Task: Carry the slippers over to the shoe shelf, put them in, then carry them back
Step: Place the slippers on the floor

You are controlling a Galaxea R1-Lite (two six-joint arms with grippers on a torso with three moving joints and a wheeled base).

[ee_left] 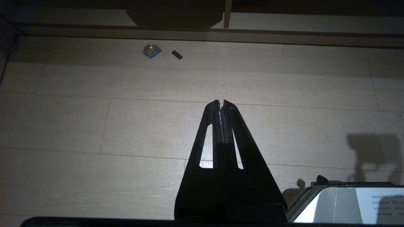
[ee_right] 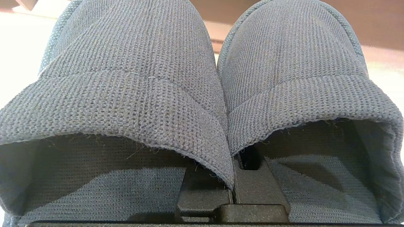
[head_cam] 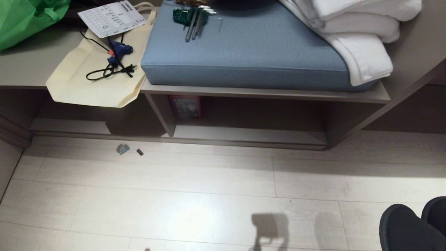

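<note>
A blue cushion lies on the worktop at upper centre, with folded white towels at its right end and metal hex keys near its top edge. Left of it, a cream tote bag carries a blue glue gun and a printed sheet. A green bag fills the upper left corner. Two small scraps lie on the pale floor.

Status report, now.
Right gripper shut on the slippers, one finger inside each. Left gripper shut, empty, above floor. Shoe shelf ahead, open.
</note>
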